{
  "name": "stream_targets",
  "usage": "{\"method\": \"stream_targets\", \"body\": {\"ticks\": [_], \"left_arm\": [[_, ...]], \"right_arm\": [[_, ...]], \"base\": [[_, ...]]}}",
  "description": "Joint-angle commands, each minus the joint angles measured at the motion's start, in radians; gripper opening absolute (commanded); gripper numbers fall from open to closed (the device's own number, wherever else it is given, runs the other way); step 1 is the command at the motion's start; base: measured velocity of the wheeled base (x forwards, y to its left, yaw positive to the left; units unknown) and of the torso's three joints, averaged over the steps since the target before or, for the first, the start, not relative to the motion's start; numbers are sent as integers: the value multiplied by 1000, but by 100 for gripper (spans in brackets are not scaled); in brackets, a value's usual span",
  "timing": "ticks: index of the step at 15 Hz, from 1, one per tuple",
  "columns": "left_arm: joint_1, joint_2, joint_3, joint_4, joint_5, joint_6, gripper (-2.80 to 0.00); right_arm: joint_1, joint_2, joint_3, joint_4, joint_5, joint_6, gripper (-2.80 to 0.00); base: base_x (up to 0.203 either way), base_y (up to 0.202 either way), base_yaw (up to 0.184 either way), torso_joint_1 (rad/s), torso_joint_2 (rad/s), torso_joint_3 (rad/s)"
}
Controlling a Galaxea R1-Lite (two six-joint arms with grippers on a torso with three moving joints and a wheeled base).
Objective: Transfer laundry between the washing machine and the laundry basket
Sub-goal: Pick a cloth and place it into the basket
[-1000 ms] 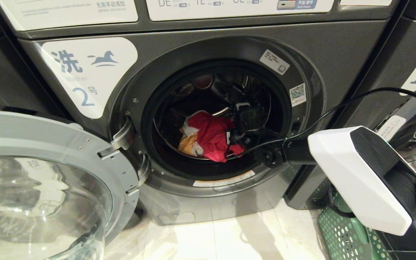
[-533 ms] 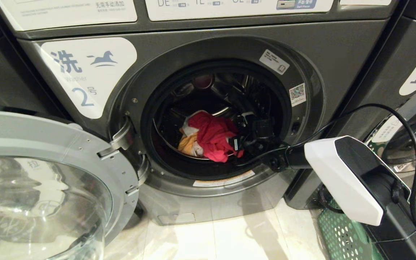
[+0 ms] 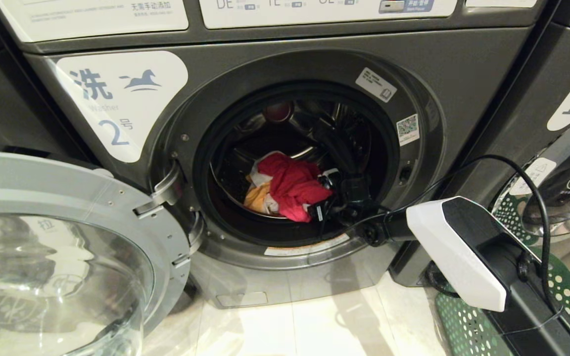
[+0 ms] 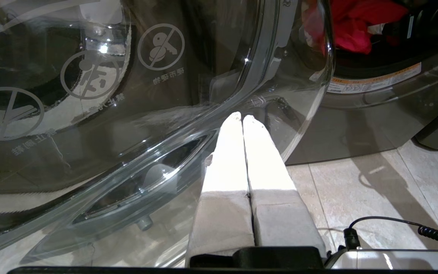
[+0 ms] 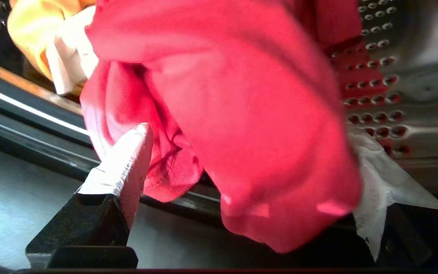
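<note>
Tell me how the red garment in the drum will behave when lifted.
The red garment is crumpled in soft folds, so it will probably droop. It looks like thin cloth, likely light. It lies against the yellow cloth, which might drag along.

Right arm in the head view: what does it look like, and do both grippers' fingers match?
The right arm has a white shell over black links, with a black cable looping above. Both the left gripper and right gripper have pale, white-wrapped fingers on black mounts.

Right claw [image 3: 325, 206] spread wide, left claw [image 4: 242, 118] closed, parked
</note>
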Motion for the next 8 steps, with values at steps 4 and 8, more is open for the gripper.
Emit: {"method": "stream_targets", "body": {"ticks": [4, 8], "left_arm": [[0, 0, 0, 0, 0, -1, -280], [0, 0, 0, 0, 0, -1, -280]], "right_arm": [[10, 39, 0, -15, -2, -6, 0], [11, 38, 0, -17, -8, -7, 0]], "base": [[0, 0, 0, 0, 0, 0], [0, 0, 0, 0, 0, 0]]}}
